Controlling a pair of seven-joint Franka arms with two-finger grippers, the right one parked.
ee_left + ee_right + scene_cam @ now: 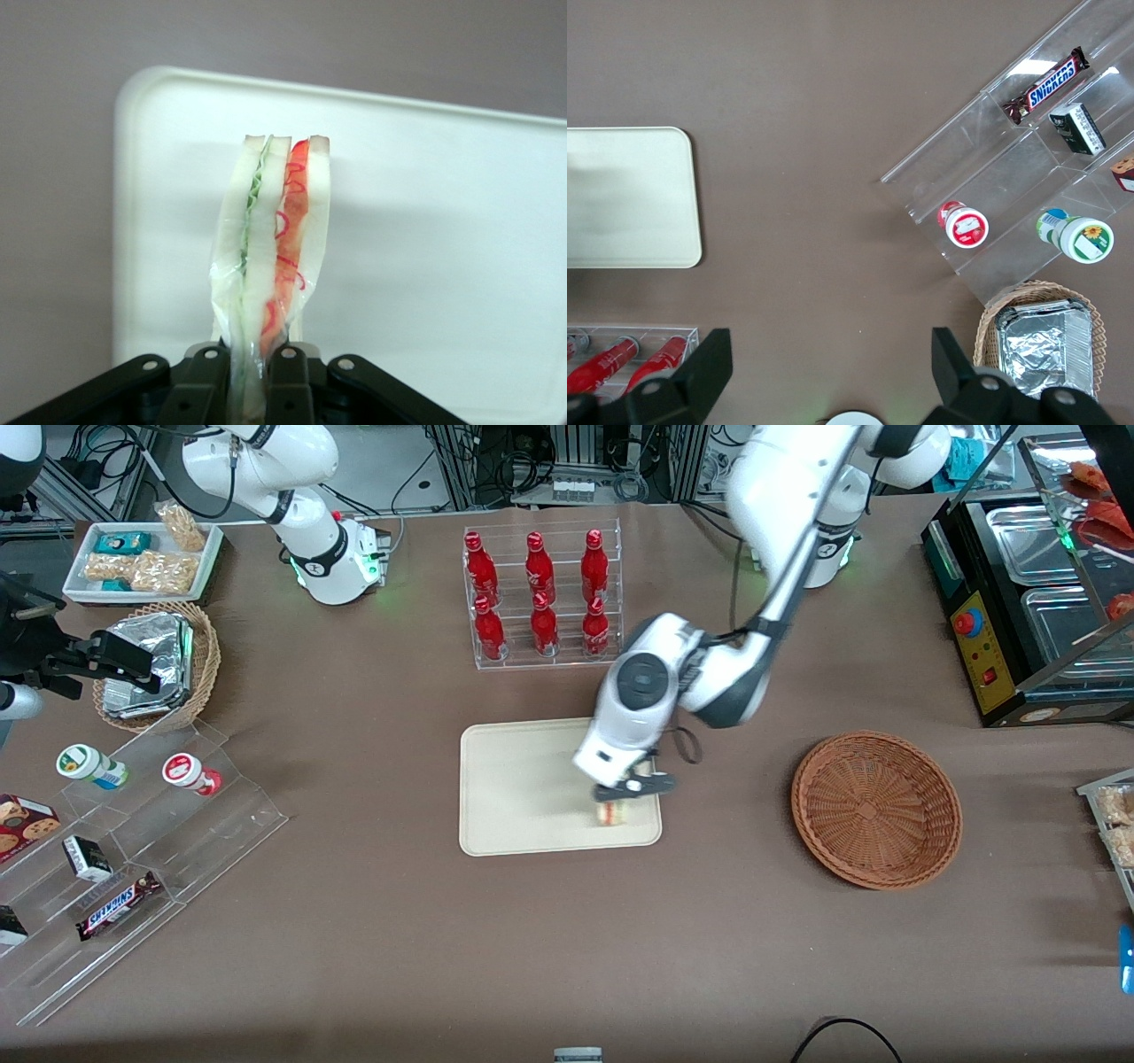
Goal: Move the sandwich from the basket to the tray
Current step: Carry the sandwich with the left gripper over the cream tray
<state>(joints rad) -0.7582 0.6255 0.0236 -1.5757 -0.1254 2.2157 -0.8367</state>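
Sandwich pinched by its upper end in the claw, held upright on edge over the tray, wrapped in thin clear film. In the front view, sandwich low over the tray's corner nearest the basket, just under the claw, slightly right of centre frame; whether touching the tray surface or just above it, cannot tell. Probably very light, soft and easily squashed: bread slices likely to bow or splay under a hard squeeze, film likely slippery, so best held across the flat faces as here, with gentle pressure. Basket empty at right of the frame, well apart from the tray. Rack of red bottles above the tray in the frame, close to the arm's elbow but apart from the drop spot. Clear plastic shelf of snacks at lower left, foil packets in a smaller basket at left, none in the way. Nothing on the tray to hinder setting down; main risk, by judgement, toppling onto its side on release.
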